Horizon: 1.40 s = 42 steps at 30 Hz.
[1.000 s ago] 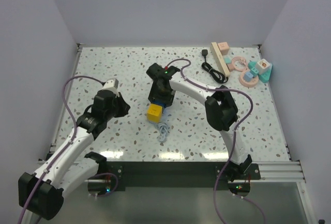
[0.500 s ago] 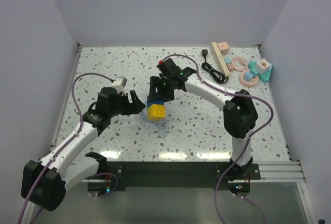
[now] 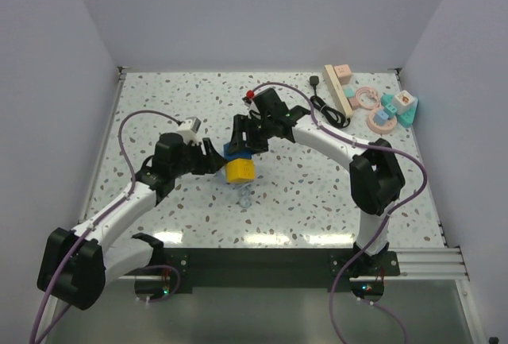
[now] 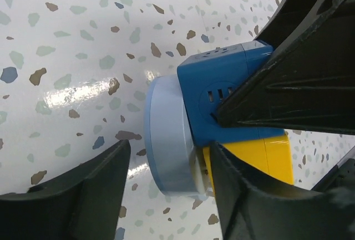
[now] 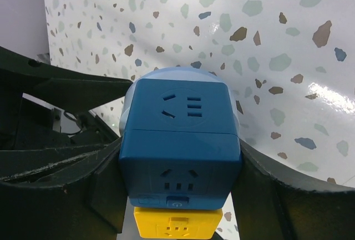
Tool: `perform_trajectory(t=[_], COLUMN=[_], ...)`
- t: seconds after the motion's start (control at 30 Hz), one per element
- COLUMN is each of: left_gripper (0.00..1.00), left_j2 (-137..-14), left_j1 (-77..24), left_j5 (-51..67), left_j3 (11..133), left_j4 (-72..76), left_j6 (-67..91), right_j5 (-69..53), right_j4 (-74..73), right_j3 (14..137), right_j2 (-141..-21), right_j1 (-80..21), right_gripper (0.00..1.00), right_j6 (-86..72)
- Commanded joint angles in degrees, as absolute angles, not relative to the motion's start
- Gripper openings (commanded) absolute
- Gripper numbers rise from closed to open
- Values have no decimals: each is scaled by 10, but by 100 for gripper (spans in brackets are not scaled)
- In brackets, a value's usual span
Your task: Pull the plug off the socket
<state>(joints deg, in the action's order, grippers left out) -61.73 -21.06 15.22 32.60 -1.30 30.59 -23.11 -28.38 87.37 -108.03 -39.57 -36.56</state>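
Well, the right gripper [image 5: 180, 165] is clamped on a blue cube [image 5: 180, 134], one finger pressed flat against each side of it, and the cube's faces show slotted outlet holes. A yellow cube [image 5: 177, 224] of the same kind sits right against the blue one, on the side away from the right wrist camera. A pale-blue round piece [image 4: 166, 140] sits against another face of the blue cube, well clear of the speckled counter [image 3: 159, 106]. The left gripper [image 4: 166, 159] stands with its fingers apart, reaching in from the left so that the round piece lies between them. One finger is clear of it, with counter showing in the gap. The other overlaps the edge of the round piece and the yellow cube, and contact there cannot be told. From above, both arms meet over the middle of the counter. The socket [image 3: 336, 90], a narrow cream bar, lies well apart from both grippers at the far right of the counter, slanting toward the back wall. The plug [image 3: 317, 82] lies on the counter just to the left of the bar's far end, and its thin black cord [image 3: 327, 110] loops beside the bar. The view is too small to show whether the plug head touches the socket. To the right of the bar sit a pink ring [image 3: 379, 123] and some teal blocks [image 3: 401, 107].
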Motion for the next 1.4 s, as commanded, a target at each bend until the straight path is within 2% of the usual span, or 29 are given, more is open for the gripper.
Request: perform_trajectory(t=[0.0,0.03,0.13,0.4,0.53,0.8,0.97,1.1,1.2,1.37], left_gripper=[60,53,42,28,0,0,0,0,0,0], left_j2=[-623,-627,-635,-645,-651,-683,-693,-710,-722,-741], left_j1=[-210,-210,-210,-210,-210,-210,-210,-210,-209,-210], left_j5=[156,155,158,210,188,90,82,88,95,98], left_j3=[331,334,342,334,328,343,331,328,332,353], left_j4=[21,17,4,4,10,-46,-41,-33,-21,-18], left_j6=[273,260,238,243,269,270,268,272,282,288], right_j5=[-312,-312,-321,-318,-297,-298,-310,-307,-246,-171], right_j4=[-254,-262,-275,-275,-285,-386,-422,-378,-291,-250], right_j3=[902,905,908,906,911,947,950,924,858,809], right_j2=[-1044,-1045,-1045,-1043,-1046,-1030,-1018,-1009,-983,-954], right_j1=[-401,-401,-400,-396,-396,-374,-324,-328,-358,-395], right_gripper=[0,0,0,0,0,0,0,0,0,0], right_j6=[-357,-346,-335,-333,-331,-275,-258,-299,-361,-398])
